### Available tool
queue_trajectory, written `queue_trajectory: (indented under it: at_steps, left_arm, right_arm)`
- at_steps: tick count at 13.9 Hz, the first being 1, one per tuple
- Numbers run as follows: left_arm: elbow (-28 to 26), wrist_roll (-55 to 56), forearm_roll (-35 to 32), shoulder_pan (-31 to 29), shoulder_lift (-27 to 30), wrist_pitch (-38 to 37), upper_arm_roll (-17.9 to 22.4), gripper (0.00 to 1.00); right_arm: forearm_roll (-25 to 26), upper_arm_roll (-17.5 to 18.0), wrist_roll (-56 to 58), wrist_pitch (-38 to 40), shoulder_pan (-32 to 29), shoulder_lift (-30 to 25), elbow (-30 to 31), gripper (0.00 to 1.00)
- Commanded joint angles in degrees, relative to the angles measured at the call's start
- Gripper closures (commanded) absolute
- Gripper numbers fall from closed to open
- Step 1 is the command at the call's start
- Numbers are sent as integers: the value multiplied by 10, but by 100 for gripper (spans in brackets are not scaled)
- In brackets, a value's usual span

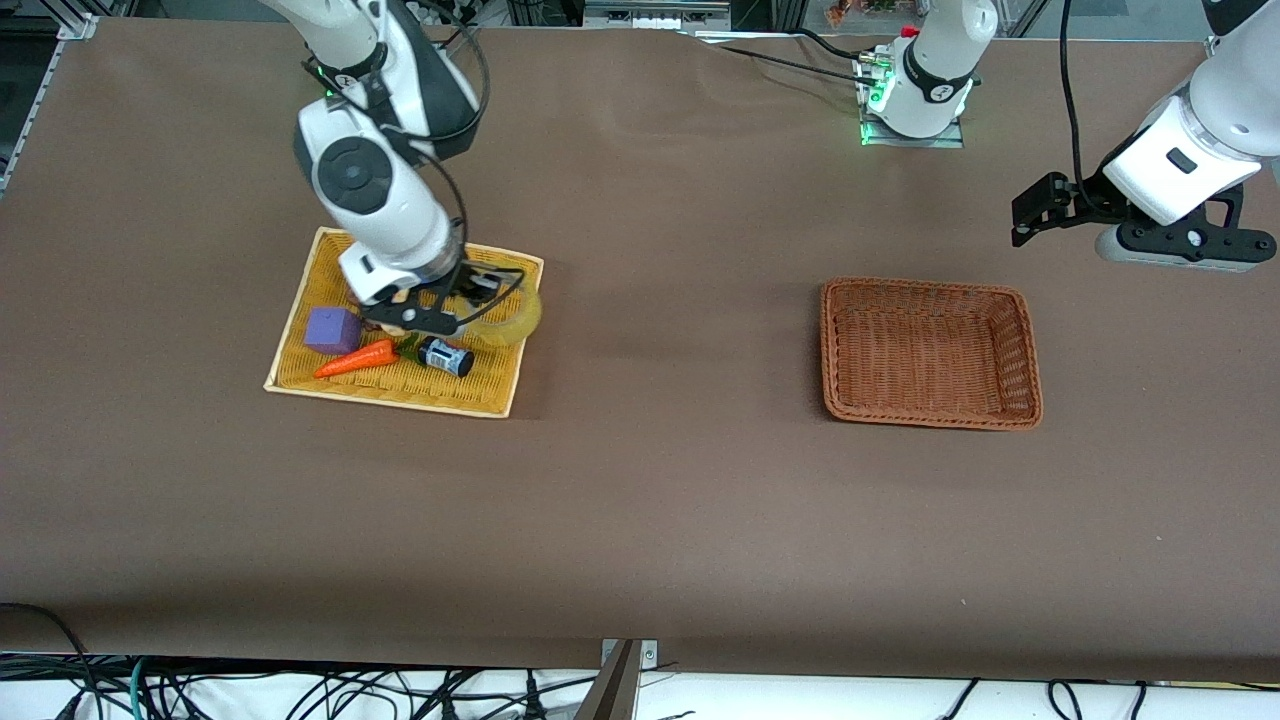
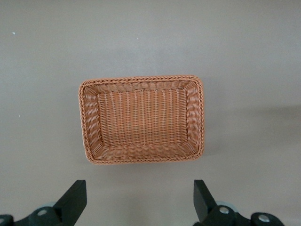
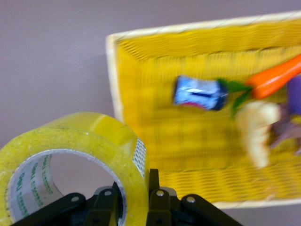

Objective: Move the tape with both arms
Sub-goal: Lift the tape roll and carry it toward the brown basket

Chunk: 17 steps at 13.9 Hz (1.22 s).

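The right gripper hangs over the yellow woven tray toward the right arm's end of the table, its fingers pinched on the wall of the tape, one finger inside the hollow centre and one outside. The roll looks lifted above the tray's edge, a glossy, translucent yellowish ring with a printed paper core. To do this well, the grip should stay firm and the roll level while it travels to a handover point. Below lie a purple cube, an orange carrot and a small blue-labelled bottle. The left gripper waits with fingers spread above the empty brown wicker basket, tightly woven with a braided rim.
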State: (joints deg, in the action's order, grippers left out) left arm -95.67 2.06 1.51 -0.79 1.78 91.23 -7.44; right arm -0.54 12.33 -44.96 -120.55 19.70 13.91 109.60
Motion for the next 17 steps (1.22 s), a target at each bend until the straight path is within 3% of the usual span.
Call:
queue_trajectory:
  at_steps: [1, 5, 10, 15, 16, 17]
  left_arm:
    - [18, 2, -16, 4, -8, -12, 1, 0]
    - [18, 2, -16, 4, -8, -12, 1, 0]
    - [18, 1, -16, 4, -8, -12, 1, 0]
    - [18, 1, -16, 4, -8, -12, 1, 0]
    - [18, 1, -16, 4, -8, -12, 1, 0]
    - [18, 1, -16, 3, -8, -12, 1, 0]
  right_arm:
    - [3, 8, -96, 9, 58, 98, -117, 100]
    - [5, 7, -175, -1, 123, 208, -226, 100]
    - [15, 5, -177, -57, 150, 274, -227, 100]
    - [18, 4, -178, -95, 166, 305, -227, 100]
    - [16, 4, -178, -96, 165, 306, -227, 78]
    - [16, 4, -178, -96, 165, 307, -227, 43]
